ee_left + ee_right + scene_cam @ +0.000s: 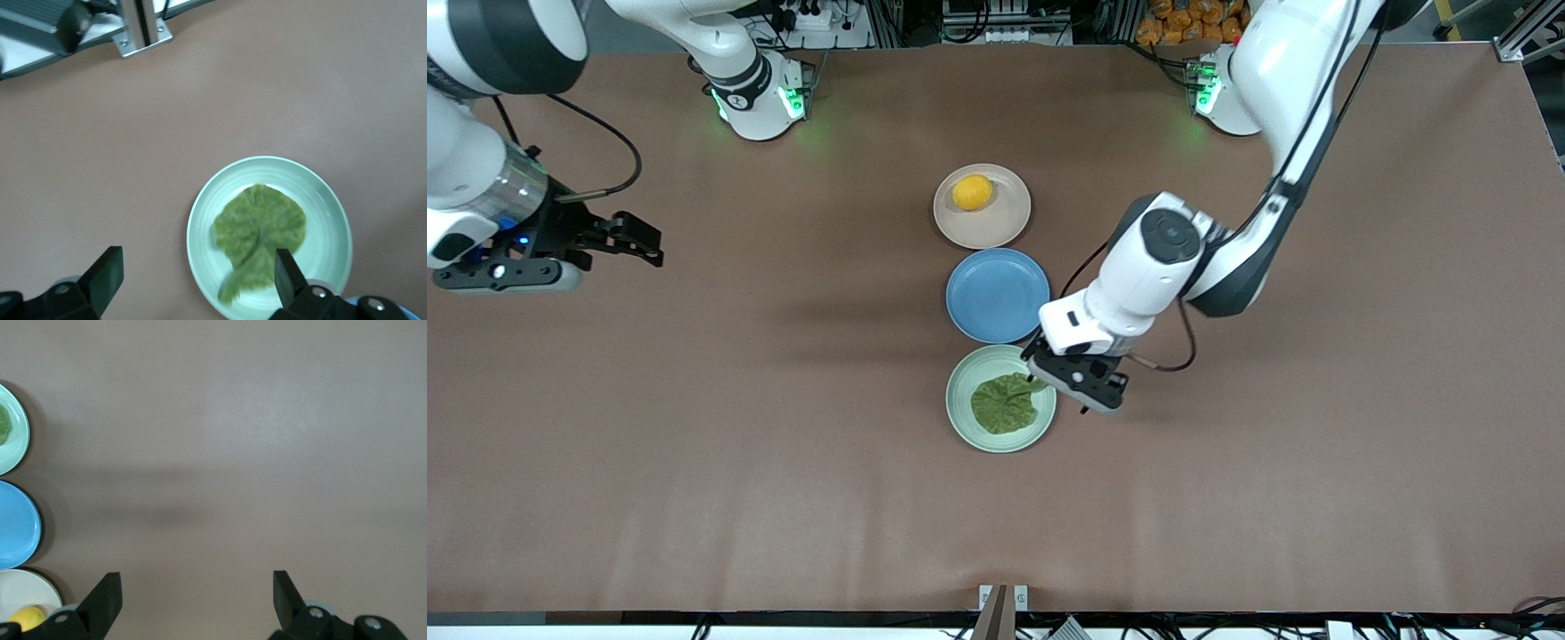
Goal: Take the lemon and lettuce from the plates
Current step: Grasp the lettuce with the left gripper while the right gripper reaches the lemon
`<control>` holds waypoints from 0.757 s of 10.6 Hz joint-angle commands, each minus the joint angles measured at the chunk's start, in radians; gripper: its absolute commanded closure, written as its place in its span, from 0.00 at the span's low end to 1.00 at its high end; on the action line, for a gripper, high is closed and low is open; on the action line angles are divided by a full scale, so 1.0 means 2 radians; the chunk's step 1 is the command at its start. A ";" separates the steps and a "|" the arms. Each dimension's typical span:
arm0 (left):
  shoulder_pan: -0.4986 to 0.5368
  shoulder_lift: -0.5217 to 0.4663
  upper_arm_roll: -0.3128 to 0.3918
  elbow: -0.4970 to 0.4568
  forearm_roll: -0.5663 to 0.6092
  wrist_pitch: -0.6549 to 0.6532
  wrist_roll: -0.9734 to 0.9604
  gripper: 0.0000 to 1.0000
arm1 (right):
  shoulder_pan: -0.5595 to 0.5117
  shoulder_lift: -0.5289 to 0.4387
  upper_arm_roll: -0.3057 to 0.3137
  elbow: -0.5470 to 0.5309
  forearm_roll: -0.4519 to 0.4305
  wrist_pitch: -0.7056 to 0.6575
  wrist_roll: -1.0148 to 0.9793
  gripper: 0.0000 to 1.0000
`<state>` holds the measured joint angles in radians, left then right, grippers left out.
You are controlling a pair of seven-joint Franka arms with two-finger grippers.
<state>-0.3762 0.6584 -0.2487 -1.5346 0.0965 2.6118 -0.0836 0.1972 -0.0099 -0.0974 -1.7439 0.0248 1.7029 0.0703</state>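
Brown matte table, left hand spread over lettuce, right hand spread, moving.

From high across the table we face both bases. Our left wrist camera looks down closely on the mint plate; our right wrist camera looks down, sharing that plate at its edge.

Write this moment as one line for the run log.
left gripper: open, over mint plate edge | lettuce: on plate | right gripper: open, moving | lemon: on beige plate
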 commanded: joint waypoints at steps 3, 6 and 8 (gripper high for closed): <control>-0.053 0.075 0.028 0.019 0.022 0.083 0.003 0.00 | 0.057 -0.053 0.004 -0.098 0.000 0.034 0.119 0.00; -0.064 0.094 0.033 0.020 0.022 0.085 0.002 0.00 | 0.116 -0.052 0.007 -0.115 0.001 0.031 0.212 0.00; -0.066 0.109 0.033 0.019 0.022 0.097 0.006 0.00 | 0.169 -0.043 0.008 -0.117 0.004 0.034 0.301 0.00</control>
<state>-0.4966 0.8330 -0.1921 -1.5191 0.1227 2.7800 -0.0786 0.4424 -0.0756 -0.0804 -1.9409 0.0268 1.7541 0.5078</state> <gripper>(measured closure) 0.000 0.000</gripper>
